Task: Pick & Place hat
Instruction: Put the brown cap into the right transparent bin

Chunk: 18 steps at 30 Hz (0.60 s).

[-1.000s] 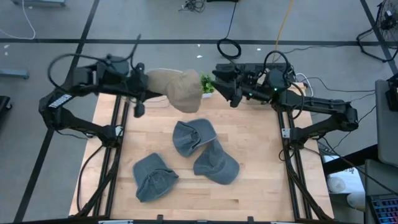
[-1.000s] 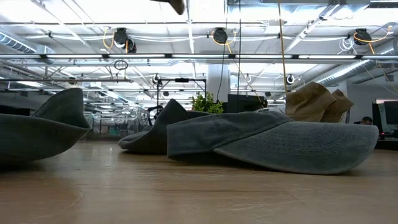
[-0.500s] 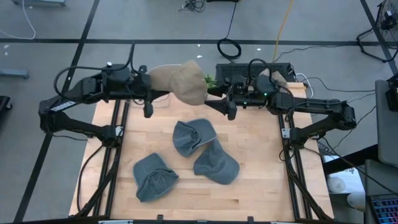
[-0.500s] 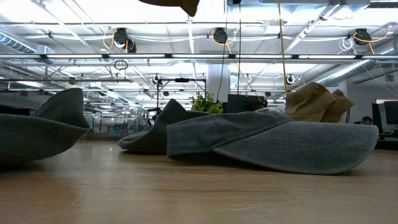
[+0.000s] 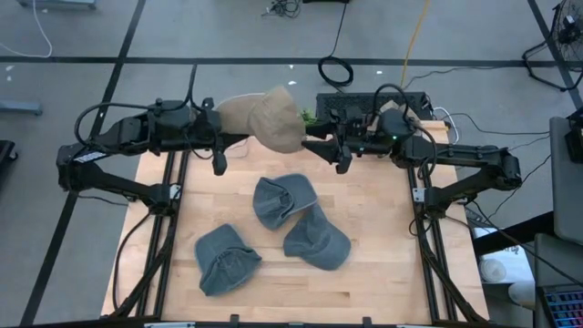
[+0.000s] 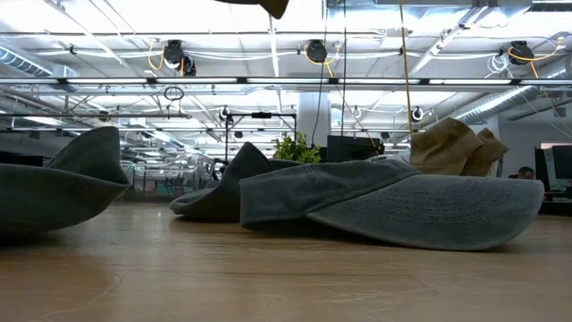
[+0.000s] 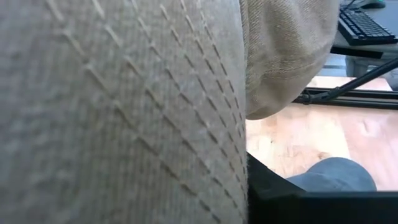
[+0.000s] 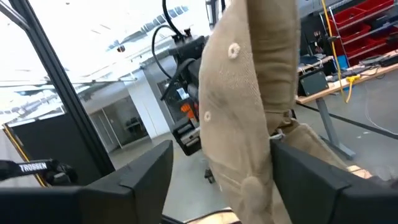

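Observation:
A tan hat hangs in the air over the table's far edge, with my left gripper shut on its left end. Its stitched brim fills the left wrist view and hides the fingers. My right gripper stands open at the hat's right side, and the tan crown hangs down between its two fingers. Whether the fingers touch the cloth I cannot tell. The hat's lowest tip shows at the top of the low view. My left gripper holds the tan hat at its left, brim end, coming level from the table's left. The brim itself hides the place of contact in the wrist view. The hat is lifted clear of the table and its crown droops toward the right arm.
Three grey-blue hats lie on the wooden table: one in the middle, one right of it, one nearer on the left. A small green plant and a tan bundle sit at the far edge.
My left gripper has carried the tan hat a little toward the table's right and far edge, still clear of the table. My right gripper has moved mostly toward the table's near edge, up to the hat, so that the crown now hangs between its fingers.

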Each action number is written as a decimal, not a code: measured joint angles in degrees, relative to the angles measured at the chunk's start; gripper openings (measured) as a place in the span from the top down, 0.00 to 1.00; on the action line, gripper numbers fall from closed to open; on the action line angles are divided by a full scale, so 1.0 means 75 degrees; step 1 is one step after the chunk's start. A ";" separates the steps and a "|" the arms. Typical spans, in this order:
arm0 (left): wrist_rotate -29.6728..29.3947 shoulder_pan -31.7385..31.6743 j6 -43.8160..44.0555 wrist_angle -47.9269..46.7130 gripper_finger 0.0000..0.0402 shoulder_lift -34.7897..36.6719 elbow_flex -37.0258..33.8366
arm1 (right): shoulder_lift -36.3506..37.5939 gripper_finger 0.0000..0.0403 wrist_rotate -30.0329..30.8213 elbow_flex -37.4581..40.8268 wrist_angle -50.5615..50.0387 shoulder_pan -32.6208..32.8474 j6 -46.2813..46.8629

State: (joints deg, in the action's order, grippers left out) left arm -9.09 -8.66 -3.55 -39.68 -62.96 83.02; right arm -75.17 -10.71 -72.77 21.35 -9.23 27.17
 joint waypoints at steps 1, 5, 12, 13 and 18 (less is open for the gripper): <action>-0.0020 0.0021 0.0038 0.0000 0.96 -0.0006 0.0000 | -0.0004 0.40 -0.0001 0.0000 0.0050 0.0001 0.0069; -0.0046 0.0092 0.0152 0.0000 0.96 -0.0003 0.0000 | -0.0001 0.50 -0.0003 0.0000 0.0131 0.0003 0.0282; -0.0133 0.0144 0.0325 0.0000 0.96 -0.0003 0.0000 | -0.0001 0.68 -0.0009 0.0000 -0.0012 0.0020 0.0295; -0.0131 0.0144 0.0355 0.0000 0.96 -0.0003 0.0000 | -0.0001 0.70 -0.0010 0.0000 -0.0092 0.0036 0.0317; -0.0124 0.0150 0.0406 -0.0003 0.96 -0.0003 0.0000 | -0.0004 0.88 -0.0010 0.0000 -0.0327 0.0044 0.0314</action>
State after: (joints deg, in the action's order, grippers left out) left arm -10.02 -7.53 -0.51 -39.70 -62.98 83.02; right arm -75.20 -10.79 -72.77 18.90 -8.91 29.52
